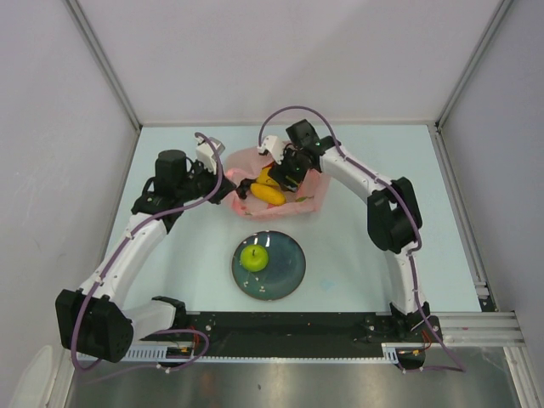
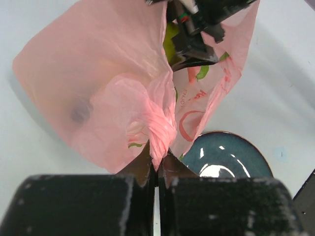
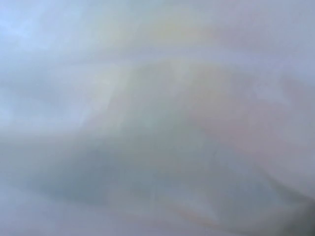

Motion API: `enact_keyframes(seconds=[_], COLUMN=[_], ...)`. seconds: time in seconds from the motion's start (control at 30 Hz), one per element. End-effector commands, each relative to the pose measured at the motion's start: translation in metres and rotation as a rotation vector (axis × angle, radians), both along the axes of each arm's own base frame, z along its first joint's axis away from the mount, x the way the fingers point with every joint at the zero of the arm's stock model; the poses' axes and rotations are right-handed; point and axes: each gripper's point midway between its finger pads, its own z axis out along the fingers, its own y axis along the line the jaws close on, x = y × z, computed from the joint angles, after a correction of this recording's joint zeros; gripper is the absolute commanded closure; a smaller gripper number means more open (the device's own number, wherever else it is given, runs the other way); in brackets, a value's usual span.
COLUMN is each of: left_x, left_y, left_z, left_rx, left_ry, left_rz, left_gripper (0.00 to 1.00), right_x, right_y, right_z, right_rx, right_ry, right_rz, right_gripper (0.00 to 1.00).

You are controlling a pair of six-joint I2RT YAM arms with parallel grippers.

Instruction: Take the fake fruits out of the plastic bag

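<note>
The pink plastic bag (image 1: 244,161) lies at the back middle of the table. My left gripper (image 1: 223,182) is shut on a bunched fold of its left edge, and the left wrist view shows the jaws (image 2: 158,163) pinching the twisted film of the plastic bag (image 2: 98,73). My right gripper (image 1: 279,176) reaches down into the bag's mouth, just over a yellow-orange fake fruit (image 1: 269,195). Its dark fingers (image 2: 194,42) show in the opening beside a yellow-green fruit (image 2: 170,42). Whether they hold anything is hidden. The right wrist view is only pale blur. A green apple (image 1: 254,256) sits on the plate.
A dark blue-green round plate (image 1: 285,272) lies on the table in front of the bag, between the two arms, and its rim (image 2: 231,147) shows past the bag in the left wrist view. Grey walls enclose the table on three sides.
</note>
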Motion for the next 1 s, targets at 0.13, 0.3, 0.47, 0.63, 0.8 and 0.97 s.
enact_keyframes(seconds=[0.13, 0.3, 0.47, 0.63, 0.8, 0.97], left_x=[0.002, 0.003, 0.008, 0.011, 0.01, 0.007], left_y=[0.0, -0.004, -0.007, -0.01, -0.011, -0.01], left_z=[0.017, 0.012, 0.017, 0.019, 0.017, 0.015], left_rx=[-0.039, -0.064, -0.078, -0.089, -0.097, -0.092], left_ry=[-0.046, -0.018, -0.01, 0.001, 0.004, 0.013], left_rz=[0.004, 0.004, -0.001, -0.002, -0.003, -0.003], left_gripper=[1.0, 1.0, 1.0, 1.0, 1.0, 1.0], right_x=[-0.062, -0.12, -0.176, -0.208, -0.212, -0.217], right_y=[0.01, 0.004, 0.001, 0.006, 0.01, 0.029], right_z=[0.094, 0.124, 0.091, 0.064, 0.037, 0.008], right_rx=[0.236, 0.324, 0.298, 0.286, 0.272, 0.268], right_ry=[0.019, 0.037, 0.178, 0.25, 0.341, 0.435], right_rz=[0.015, 0.099, 0.144, 0.149, 0.086, 0.038], right_gripper=[0.63, 0.63, 0.64, 0.63, 0.63, 0.63])
